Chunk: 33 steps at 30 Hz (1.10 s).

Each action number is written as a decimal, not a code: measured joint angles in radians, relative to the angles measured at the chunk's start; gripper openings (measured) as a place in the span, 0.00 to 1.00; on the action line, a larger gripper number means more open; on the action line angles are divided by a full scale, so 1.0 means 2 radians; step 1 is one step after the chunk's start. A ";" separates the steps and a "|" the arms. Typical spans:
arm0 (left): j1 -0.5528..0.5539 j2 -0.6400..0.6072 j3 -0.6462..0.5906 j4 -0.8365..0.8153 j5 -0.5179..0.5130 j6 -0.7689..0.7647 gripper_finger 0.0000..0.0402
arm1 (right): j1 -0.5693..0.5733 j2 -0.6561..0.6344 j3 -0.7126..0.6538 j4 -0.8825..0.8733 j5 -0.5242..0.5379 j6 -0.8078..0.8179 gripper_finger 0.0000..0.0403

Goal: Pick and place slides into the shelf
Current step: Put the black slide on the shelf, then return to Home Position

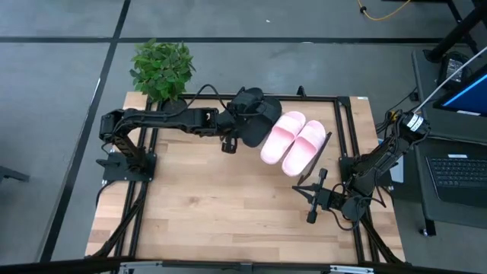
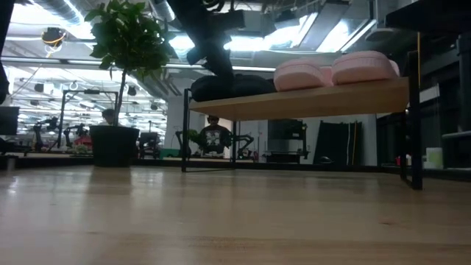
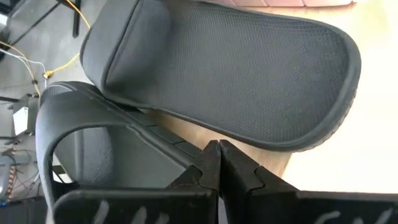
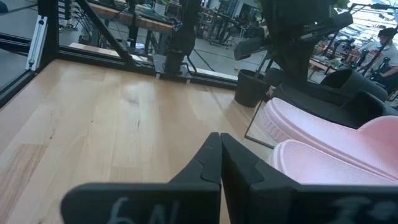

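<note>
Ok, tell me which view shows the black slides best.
The left wrist view: one black slide's mesh footbed fills the picture, with the second's strap beside it, just past the left pincer. The high view has the arm covering most of them. The low view shows only a dark edge on the shelf. The right wrist view shows a good part of them, behind the pink ones.

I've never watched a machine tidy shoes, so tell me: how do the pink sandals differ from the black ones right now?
The pink sandals are pale; the black sandals are dark. The pink pair lies neatly side by side on the shelf, clear of both arms; the black pair sits at the shelf's end with the left gripper right at them, one sandal overlapping the other. Both pairs rest on the shelf and look alike in shape.
</note>
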 joint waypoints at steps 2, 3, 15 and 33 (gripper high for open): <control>-0.002 0.000 0.000 0.000 0.000 0.000 0.00 | 0.000 0.000 0.000 0.000 0.000 0.000 0.01; -0.004 0.000 0.000 0.001 0.001 0.000 0.00 | 0.000 0.000 0.000 0.000 0.000 0.000 0.01; -0.002 0.014 0.001 -0.002 0.023 -0.009 0.00 | 0.000 0.000 0.000 0.012 0.000 -0.001 0.01; -0.061 0.014 0.044 0.010 -0.086 0.071 0.00 | 0.000 0.000 0.000 0.010 0.000 -0.004 0.01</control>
